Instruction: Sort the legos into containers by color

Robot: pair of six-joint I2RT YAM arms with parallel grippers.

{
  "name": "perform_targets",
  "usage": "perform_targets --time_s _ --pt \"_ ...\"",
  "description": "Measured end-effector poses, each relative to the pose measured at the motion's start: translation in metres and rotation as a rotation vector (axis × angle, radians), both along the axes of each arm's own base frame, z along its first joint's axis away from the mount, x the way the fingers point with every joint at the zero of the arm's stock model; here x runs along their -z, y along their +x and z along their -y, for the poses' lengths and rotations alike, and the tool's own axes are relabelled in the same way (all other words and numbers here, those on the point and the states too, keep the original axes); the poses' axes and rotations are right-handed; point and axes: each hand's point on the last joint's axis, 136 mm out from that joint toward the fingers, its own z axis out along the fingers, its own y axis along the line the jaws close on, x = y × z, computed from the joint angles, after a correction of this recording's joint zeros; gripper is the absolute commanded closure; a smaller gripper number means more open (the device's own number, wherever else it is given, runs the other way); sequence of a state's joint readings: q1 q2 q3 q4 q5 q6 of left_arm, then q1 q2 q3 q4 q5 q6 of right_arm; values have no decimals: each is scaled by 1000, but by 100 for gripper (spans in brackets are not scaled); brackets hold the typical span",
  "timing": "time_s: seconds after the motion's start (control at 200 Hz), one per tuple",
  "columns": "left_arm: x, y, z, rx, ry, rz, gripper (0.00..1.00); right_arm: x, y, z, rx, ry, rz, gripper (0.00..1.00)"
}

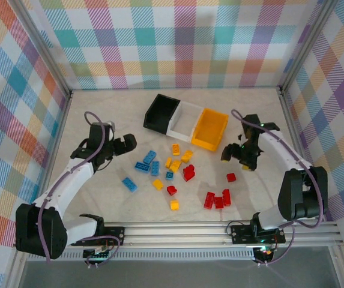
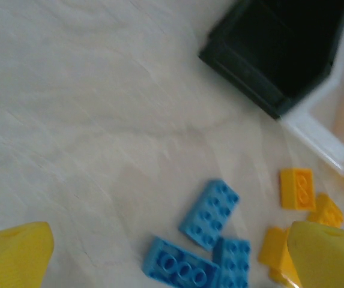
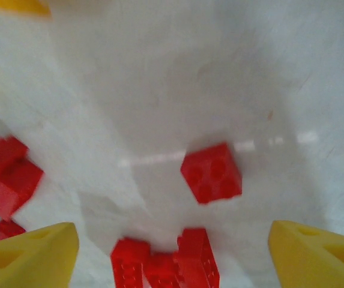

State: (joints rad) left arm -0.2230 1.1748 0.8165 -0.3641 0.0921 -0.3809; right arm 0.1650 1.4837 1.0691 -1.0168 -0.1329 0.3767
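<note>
Right pincer (image 3: 172,234) spread wide above one red lego (image 3: 211,173).

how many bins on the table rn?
3, joined in a row at the far side: black bin on the left, white bin in the middle, yellow-orange bin on the right. None looks hidden.

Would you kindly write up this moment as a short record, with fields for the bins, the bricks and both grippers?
bins: black bin, white bin, yellow-orange bin, joined in a row at the far side of the table
bricks: blue bricks, yellow bricks and red bricks, all loose on the table
left gripper: open, holding nothing, beside the blue bricks
right gripper: open, holding nothing, near a lone red brick
sorted so far: no brick seen in the white or yellow-orange bin
</note>
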Motion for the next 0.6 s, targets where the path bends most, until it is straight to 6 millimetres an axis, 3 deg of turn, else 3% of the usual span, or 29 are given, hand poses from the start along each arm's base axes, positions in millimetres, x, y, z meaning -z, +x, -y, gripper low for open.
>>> perform_targets --time_s 0.17,0.6 --pt "3 -20 20 64 -30 -40 0 16 -18 -10 -65 -37 -79 28" --pt "4 -36 18 72 -38 -63 0 54 -18 -1 -143 -173 -151 34"
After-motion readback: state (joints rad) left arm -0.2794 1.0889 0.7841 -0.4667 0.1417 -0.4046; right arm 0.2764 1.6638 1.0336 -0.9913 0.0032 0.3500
